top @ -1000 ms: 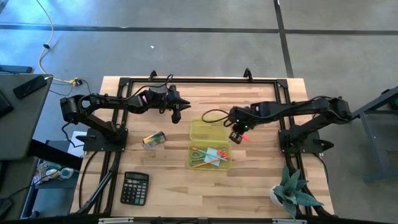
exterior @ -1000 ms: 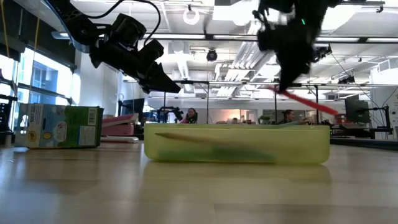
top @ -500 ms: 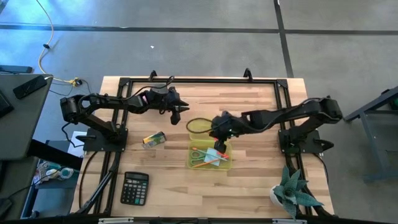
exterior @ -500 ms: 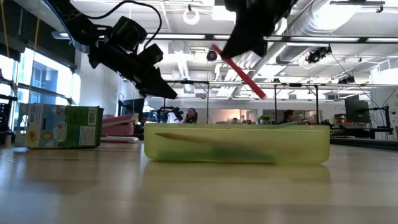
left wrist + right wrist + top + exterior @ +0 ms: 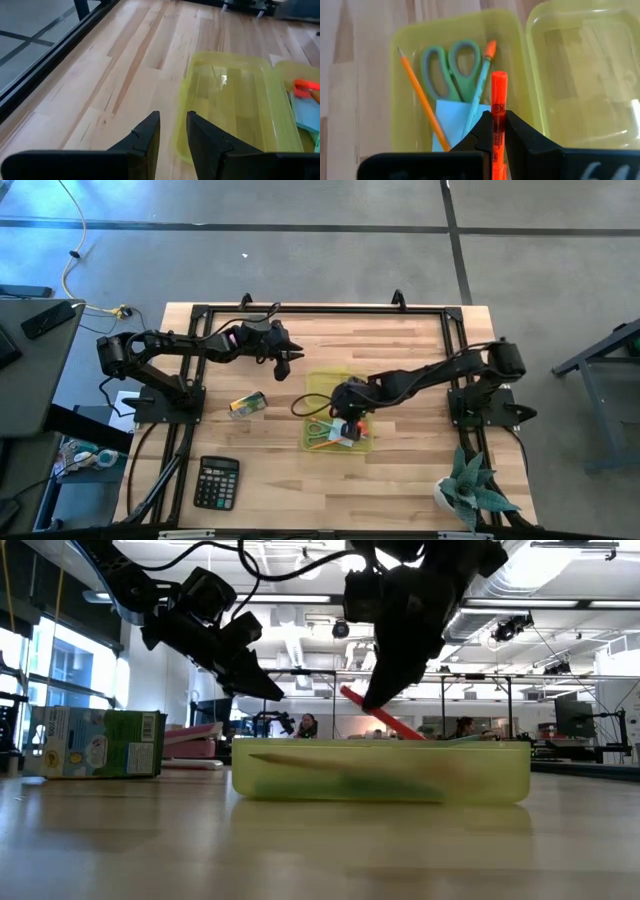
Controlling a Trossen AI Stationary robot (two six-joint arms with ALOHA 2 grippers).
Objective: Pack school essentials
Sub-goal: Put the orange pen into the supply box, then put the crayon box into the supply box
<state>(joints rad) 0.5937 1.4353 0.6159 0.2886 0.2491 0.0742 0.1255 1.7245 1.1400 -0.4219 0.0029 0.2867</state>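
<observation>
The right tool (image 5: 498,131) has swung over the translucent case (image 5: 410,50), gripping a slim red-orange marker (image 5: 498,107).

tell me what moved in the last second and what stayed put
The right gripper, jaws shut on the orange-red marker, swung from beside the yellow case to above its filled half, lowering the marker toward the scissors and note pad. Nothing was let go. The left gripper kept hovering; crayon box and calculator stayed put.
</observation>
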